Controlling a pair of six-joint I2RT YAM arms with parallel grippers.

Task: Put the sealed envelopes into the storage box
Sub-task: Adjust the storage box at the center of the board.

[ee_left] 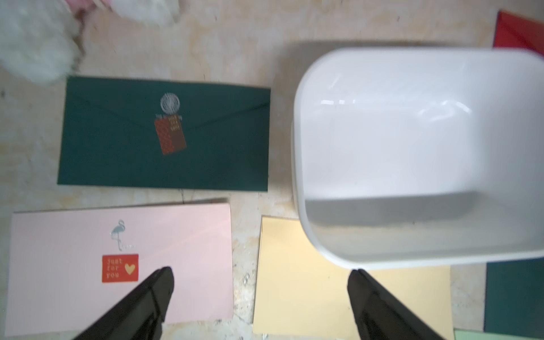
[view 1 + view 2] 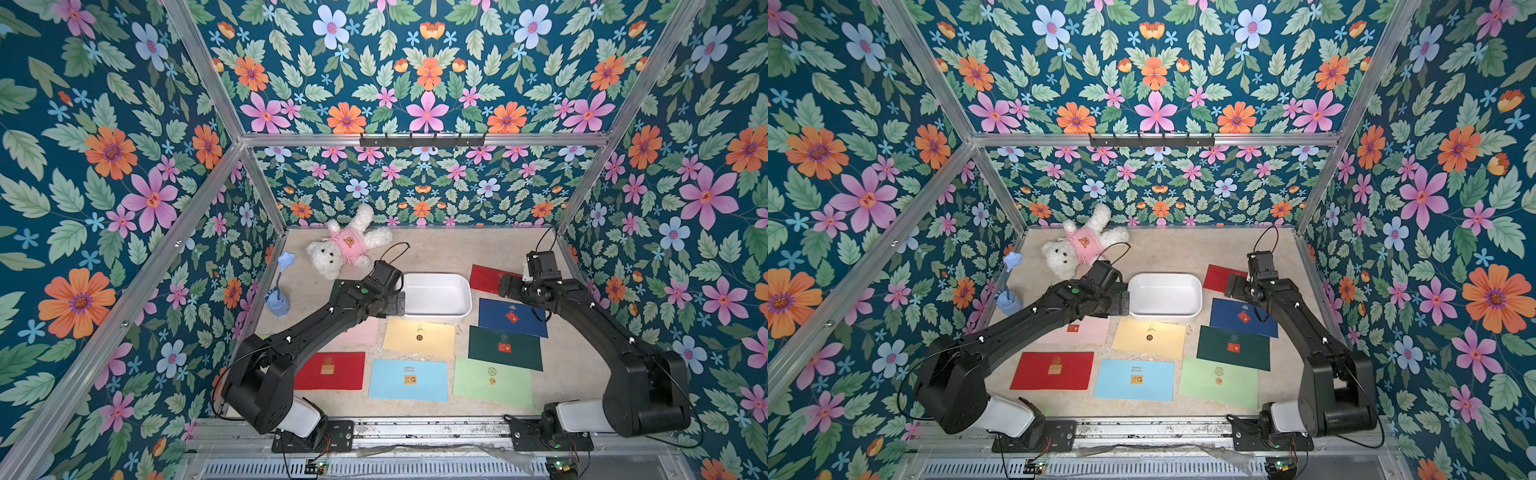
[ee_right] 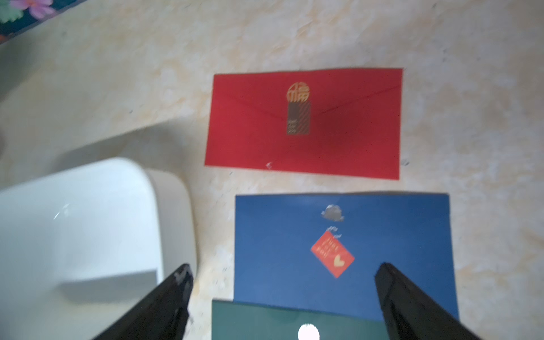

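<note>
Plainly, nothing had gone into the box (image 2: 436,277) yet: it sat empty near the middle of the table (image 2: 457,249), a little toward the far edge. Nine envelopes lay flat around it. A red one (image 2: 484,277) lay beside its right end, with the navy (image 2: 511,318) and a dark green (image 2: 505,348) in a column toward the near right corner. The yellow (image 2: 417,337), pink (image 2: 361,332), a second red (image 2: 330,371), light blue (image 2: 408,379) and light green (image 2: 493,382) filled the near half. Another dark green (image 1: 164,135) showed in full only in the left wrist view, beside the box's left end.

The left gripper (image 1: 260,272) hung spread above pink and yellow, pinching nothing. The right gripper (image 3: 284,267) hung spread over the navy, likewise empty.

These looked like thin, light paper, limp enough to bend and smooth enough to skate across the table when nudged. Lying flush, they offered no raised edge, so a straight pinch from above would likely slide off. The better hold was probably a long edge, one finger pressing and dragging until the paper buckled, clear of the sticker seal. Where the dark green seemed to lap over the navy's near edge, a lip might help. The box looked barely bigger than one envelope, so each would need to go in lengthwise and level.
</note>
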